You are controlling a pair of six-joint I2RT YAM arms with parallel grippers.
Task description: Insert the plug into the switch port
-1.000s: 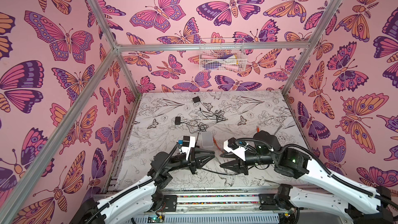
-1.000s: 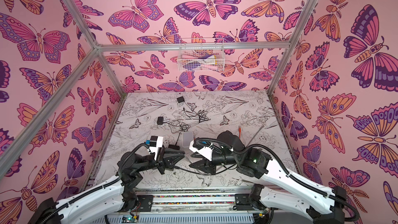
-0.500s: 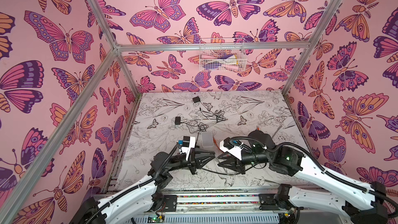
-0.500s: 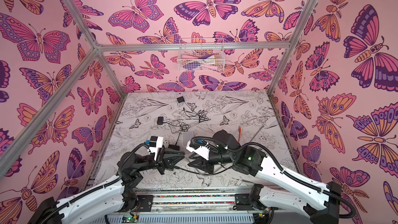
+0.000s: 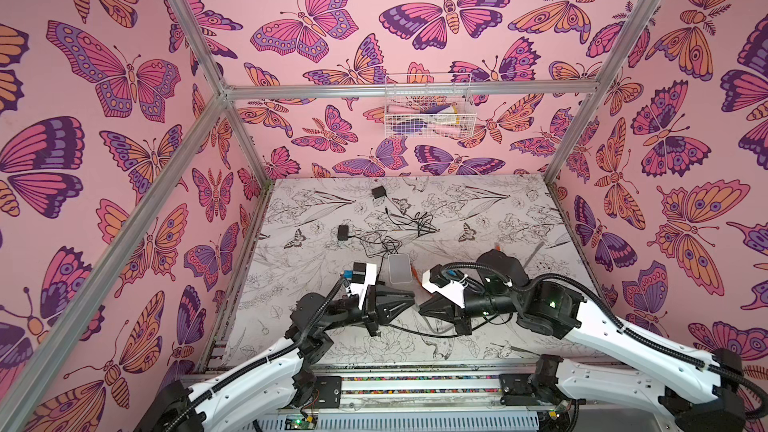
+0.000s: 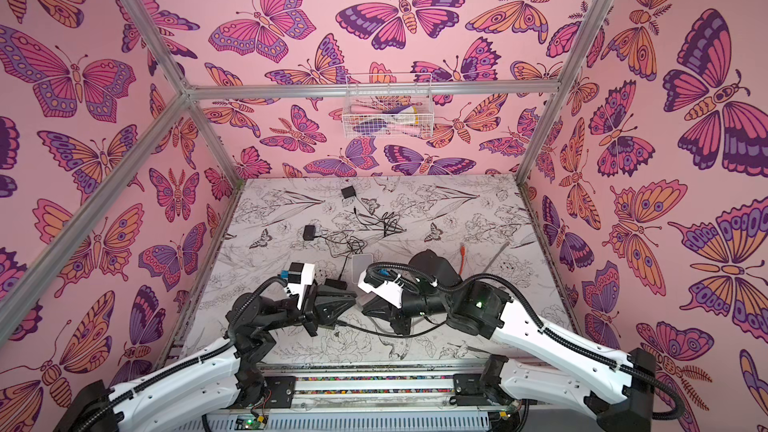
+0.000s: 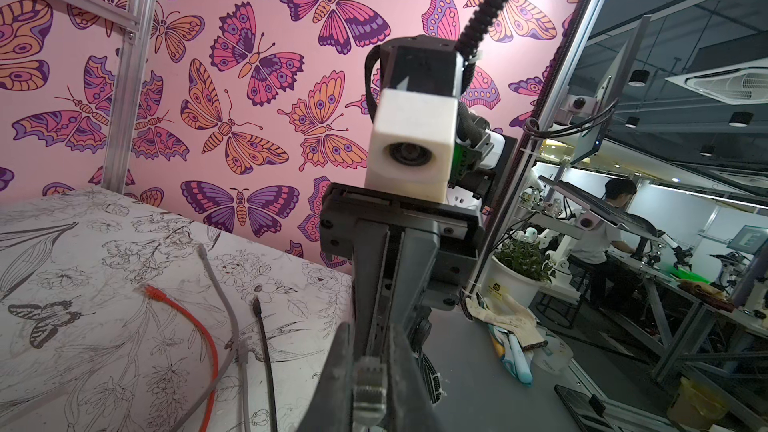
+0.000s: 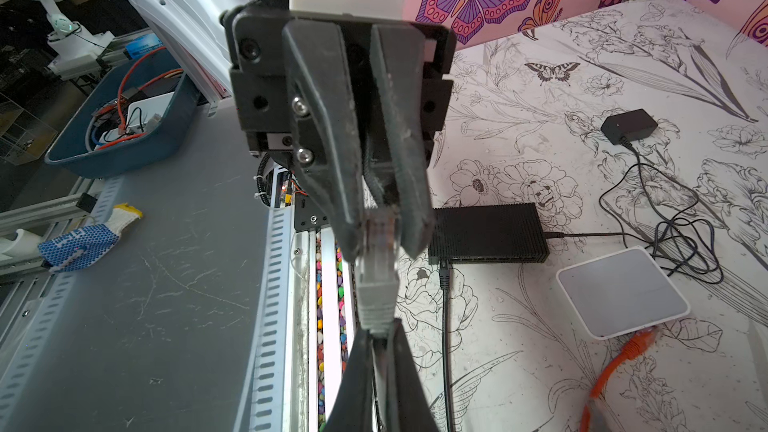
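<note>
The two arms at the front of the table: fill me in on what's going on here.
It looks like a mid-air handover. The left gripper is shut on the clear body of the plug. The right gripper is shut on the plug's grey boot, so both hold it, tip to tip, above the front of the table. The black switch lies beside them with one black cable already in it. This plug is not in a port yet.

Mid-mat, the switch (image 8: 486,232), white box (image 5: 400,268) and tangled cables (image 5: 409,224) crowd passage — bare mat (image 5: 498,205) lies far right.
</note>
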